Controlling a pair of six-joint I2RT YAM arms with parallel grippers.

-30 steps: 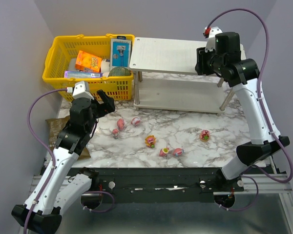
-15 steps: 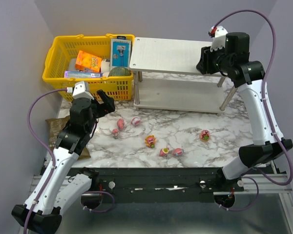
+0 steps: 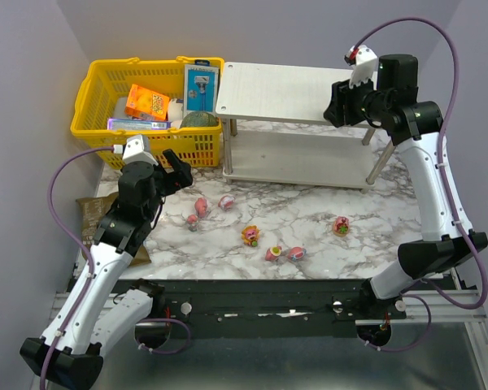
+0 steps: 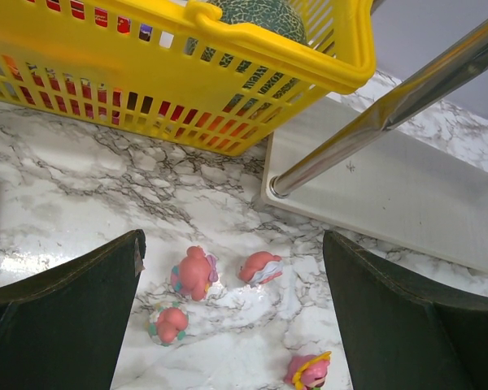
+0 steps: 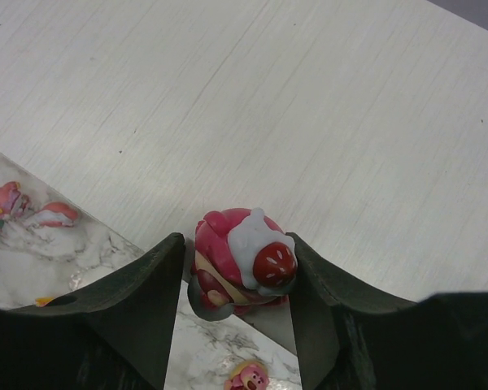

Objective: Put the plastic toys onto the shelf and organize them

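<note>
My right gripper [image 5: 237, 272] is opening around a red toy with white cream and a strawberry on top [image 5: 242, 258]. The toy is at the front edge of the white shelf's top tier [image 5: 309, 106], near the right end of the shelf [image 3: 285, 91]. My left gripper [image 4: 232, 252] is open and empty above the marble table, with three pink toys [image 4: 193, 274] [image 4: 260, 267] [image 4: 169, 322] below it. A yellow-petal toy [image 4: 309, 371] lies nearer. The top view shows several toys on the table, from one [image 3: 201, 205] at the left to one [image 3: 341, 226] at the right.
A yellow mesh basket [image 3: 93, 97] with an orange box [image 3: 146, 103] and other packaged goods stands left of the shelf. The shelf's silver leg [image 4: 374, 114] and lower tier [image 4: 407, 187] are close ahead of my left gripper. A brown packet [image 3: 89, 213] lies at the table's left edge.
My right gripper, with the toy in it, has turned over the right end of the shelf top. My left arm has hardly moved.
</note>
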